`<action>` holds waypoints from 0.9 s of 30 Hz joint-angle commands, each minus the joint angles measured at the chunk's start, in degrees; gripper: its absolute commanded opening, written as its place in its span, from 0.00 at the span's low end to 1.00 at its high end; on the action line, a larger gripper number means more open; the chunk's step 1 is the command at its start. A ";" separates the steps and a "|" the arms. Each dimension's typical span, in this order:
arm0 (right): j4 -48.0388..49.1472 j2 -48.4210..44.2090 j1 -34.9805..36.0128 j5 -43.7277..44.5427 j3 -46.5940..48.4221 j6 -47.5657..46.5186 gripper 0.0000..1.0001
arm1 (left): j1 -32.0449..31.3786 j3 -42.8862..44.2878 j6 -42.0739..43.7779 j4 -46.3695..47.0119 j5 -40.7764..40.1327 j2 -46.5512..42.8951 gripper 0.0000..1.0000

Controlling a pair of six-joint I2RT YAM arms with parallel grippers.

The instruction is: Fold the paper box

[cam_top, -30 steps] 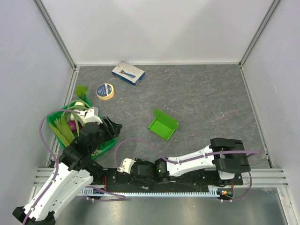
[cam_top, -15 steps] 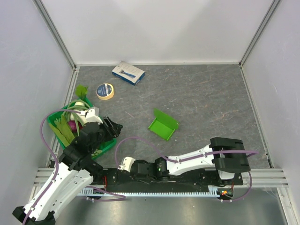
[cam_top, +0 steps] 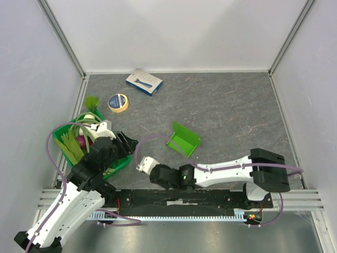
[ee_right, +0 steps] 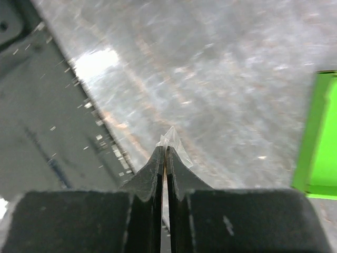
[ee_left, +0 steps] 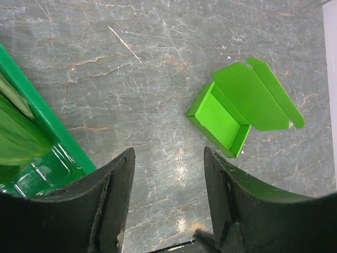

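Note:
The paper box (cam_top: 183,139) is a bright lime-green card tray with its lid flap standing open, resting on the grey tabletop near the middle. The left wrist view shows the paper box (ee_left: 231,113) up and to the right of my left gripper (ee_left: 168,155), whose jaws stand open over bare table. That left gripper (cam_top: 126,143) hovers by the crate, left of the box. My right gripper (cam_top: 142,164) sits low near the front edge, below and left of the box. Its jaws (ee_right: 165,148) are shut, a small clear scrap poking out at the tips; the box edge (ee_right: 316,153) shows far right.
A darker green plastic crate (cam_top: 120,163) with vegetables stands at the left, its wall (ee_left: 47,126) close beside my left fingers. A tape roll (cam_top: 118,103) and a blue-and-white carton (cam_top: 144,81) lie at the back left. The black base rail (cam_top: 174,197) runs along the near edge.
My right gripper has closed and the right arm has swung forward off the base rail onto the table, toward the box. The left arm and the box have not moved.

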 commanded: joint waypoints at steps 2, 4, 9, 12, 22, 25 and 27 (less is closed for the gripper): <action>-0.02 -6.03 -8.54 4.92 1.57 -3.18 0.06 | 0.22 0.91 0.44 2.00 -0.44 0.55 0.62; -0.55 -7.26 -11.37 5.89 1.66 -4.76 0.06 | 0.22 0.83 0.62 2.53 -0.18 0.81 0.62; -0.55 -6.92 -20.51 11.24 2.44 -11.87 0.08 | 0.22 -0.58 0.88 4.99 2.45 2.22 0.62; 0.15 -4.73 -25.17 11.35 3.32 -14.25 0.10 | 0.22 -1.63 0.97 7.62 4.82 4.58 0.62; -1.60 -11.56 -27.99 6.41 3.15 -10.14 0.61 | 0.39 -2.78 6.07 25.53 16.77 20.13 0.68; -3.97 -18.76 -29.39 7.65 0.87 -5.41 0.64 | 1.01 -3.92 6.60 38.18 22.13 26.53 0.69; -5.90 -23.06 -30.97 6.34 -1.58 -3.02 0.64 | 1.36 -3.31 7.29 46.16 24.77 30.76 0.69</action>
